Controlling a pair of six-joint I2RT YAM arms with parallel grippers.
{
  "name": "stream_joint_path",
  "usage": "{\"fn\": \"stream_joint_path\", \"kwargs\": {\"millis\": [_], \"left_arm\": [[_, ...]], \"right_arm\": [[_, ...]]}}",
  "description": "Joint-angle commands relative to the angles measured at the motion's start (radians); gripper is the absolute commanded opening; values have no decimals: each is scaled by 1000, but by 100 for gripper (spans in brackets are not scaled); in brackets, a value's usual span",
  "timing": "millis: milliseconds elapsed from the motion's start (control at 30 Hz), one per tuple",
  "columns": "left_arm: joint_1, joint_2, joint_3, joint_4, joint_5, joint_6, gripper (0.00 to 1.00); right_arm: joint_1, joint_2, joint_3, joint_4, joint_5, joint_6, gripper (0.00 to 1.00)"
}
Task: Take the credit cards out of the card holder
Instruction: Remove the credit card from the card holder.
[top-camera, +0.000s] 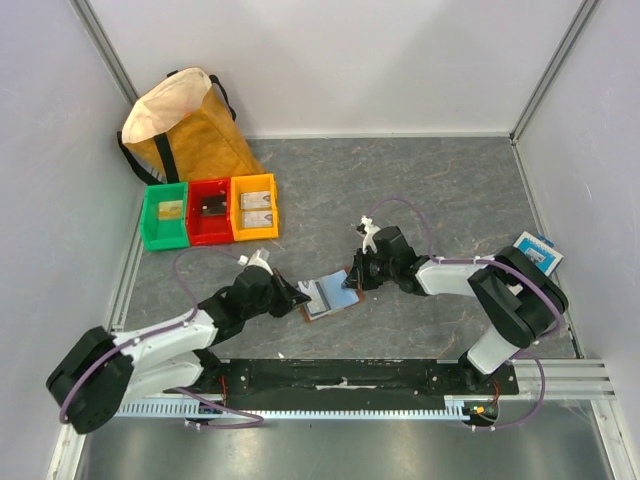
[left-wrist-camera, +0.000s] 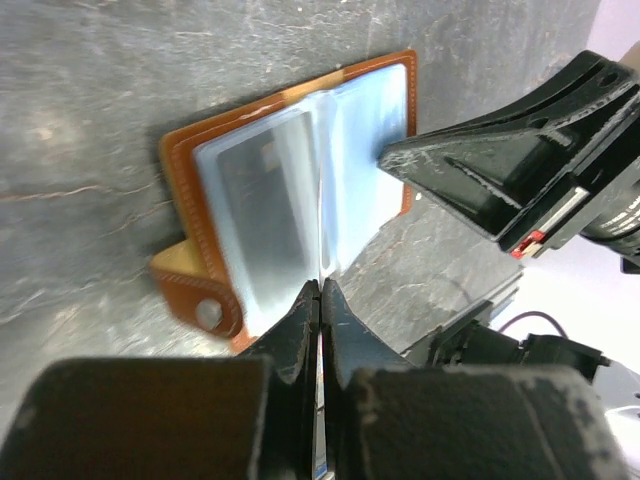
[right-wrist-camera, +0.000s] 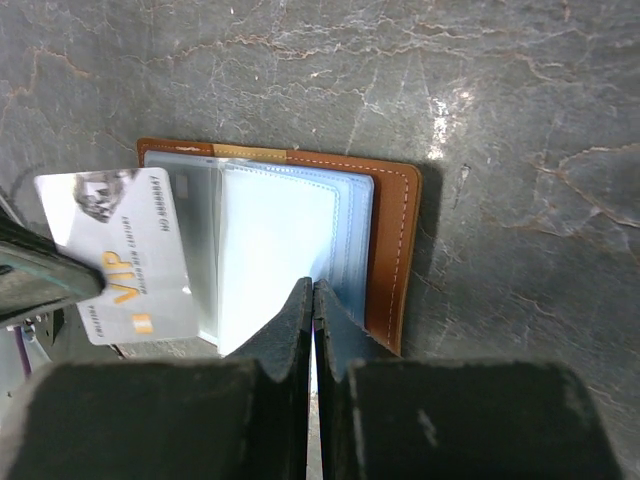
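The brown card holder (top-camera: 345, 304) lies open on the grey table, its pale blue sleeves facing up. It also shows in the left wrist view (left-wrist-camera: 185, 165) and in the right wrist view (right-wrist-camera: 392, 250). My left gripper (top-camera: 303, 294) (left-wrist-camera: 321, 285) is shut on a whitish VIP credit card (right-wrist-camera: 120, 250). The card is fully out, above the holder's left side. In the left wrist view it is edge-on. My right gripper (top-camera: 356, 279) (right-wrist-camera: 314, 286) is shut on the edge of a clear sleeve page on the holder's right half. Any other cards are hidden in the sleeves.
Green (top-camera: 165, 216), red (top-camera: 210, 210) and orange (top-camera: 254, 207) bins stand at the back left in front of a brown bag (top-camera: 185, 125). A blue-and-white packet (top-camera: 538, 252) lies at the right wall. Walls close in the table on three sides.
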Motion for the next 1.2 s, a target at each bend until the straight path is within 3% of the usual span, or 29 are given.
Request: {"fn": "stream_joint_path", "kwargs": {"millis": [0, 167, 300, 533, 667, 900, 1167], "left_arm": [[-3, -145, 41, -259, -94, 119, 2], [5, -289, 156, -434, -99, 340, 2], [5, -329, 303, -528, -23, 593, 2], [3, -268, 553, -710, 146, 996, 2], [3, -207, 657, -815, 300, 1183, 2], [3, -70, 791, -977, 527, 1421, 2], [2, 42, 859, -1031, 602, 1477, 2]], "right_arm": [[-14, -41, -13, -134, 82, -60, 6], [-14, -184, 26, -195, 83, -97, 12], [-14, -340, 58, -237, 65, -164, 23], [-14, -586, 113, -326, -1, -299, 66], [-12, -666, 147, -349, -76, -360, 79], [23, -654, 198, -362, -322, -526, 82], [158, -534, 291, -424, -394, -687, 77]]}}
